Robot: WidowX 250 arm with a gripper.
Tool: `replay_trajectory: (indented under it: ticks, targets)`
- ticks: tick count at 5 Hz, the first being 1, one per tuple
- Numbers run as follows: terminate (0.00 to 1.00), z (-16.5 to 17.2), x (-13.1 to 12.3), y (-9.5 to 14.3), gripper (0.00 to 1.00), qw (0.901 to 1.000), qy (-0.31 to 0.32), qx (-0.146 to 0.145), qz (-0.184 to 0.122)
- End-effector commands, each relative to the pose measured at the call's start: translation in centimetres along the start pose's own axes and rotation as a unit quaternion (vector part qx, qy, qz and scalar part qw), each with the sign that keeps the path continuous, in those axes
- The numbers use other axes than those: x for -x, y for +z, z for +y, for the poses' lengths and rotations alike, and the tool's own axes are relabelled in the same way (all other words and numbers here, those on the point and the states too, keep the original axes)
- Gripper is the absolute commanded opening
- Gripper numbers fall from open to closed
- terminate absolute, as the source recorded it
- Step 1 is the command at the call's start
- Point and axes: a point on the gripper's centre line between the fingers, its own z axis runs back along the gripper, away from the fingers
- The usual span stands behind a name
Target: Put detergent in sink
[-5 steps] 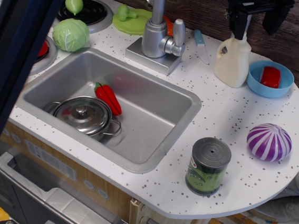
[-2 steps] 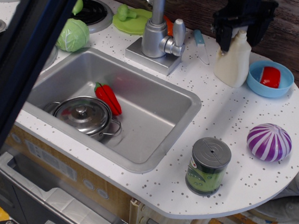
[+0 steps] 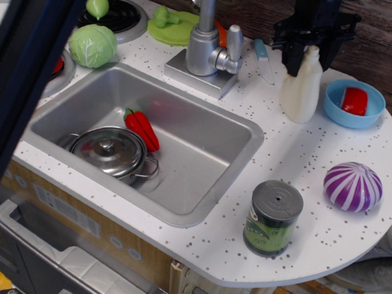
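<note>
A black end effector [image 3: 310, 45] is clamped on the neck of the cream detergent bottle [image 3: 302, 88], which stands upright near the counter's [image 3: 305, 171] back right edge, beside a blue bowl [image 3: 353, 104]. The sink [image 3: 203, 148] holds 1 lidded pot [image 3: 110, 151].

A wide dark blue out-of-focus bar [image 3: 30, 68] ran diagonally down the left of the frame, covering part of the stove burners [image 3: 118, 16] and the desk's [image 3: 305, 164] left end. The black gripper [image 3: 308, 45] at upper right was cut off by the top edge, and its fingers were closed on the neck of the detergent [image 3: 301, 88]. The faucet [image 3: 206, 40] lost its spout beyond the top edge. An orange item [image 3: 222, 33] behind the faucet was mostly hidden. A red thing [image 3: 57, 64] showed only partly behind the bar.
</note>
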Motion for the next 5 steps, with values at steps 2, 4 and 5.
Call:
replay_trajectory:
  ticks: [2,4,5]
  targets:
    - [0.00,6.7,1.2,6.4,0.00,0.9954,-0.049,-0.073,-0.037]
    - [0.00,11.5,3.5,1.1,0.00,0.9960,-0.073,-0.024,-0.046]
    - [0.00,11.8,4.1,-2.1,0.00,0.9914,-0.106,-0.008,-0.076]
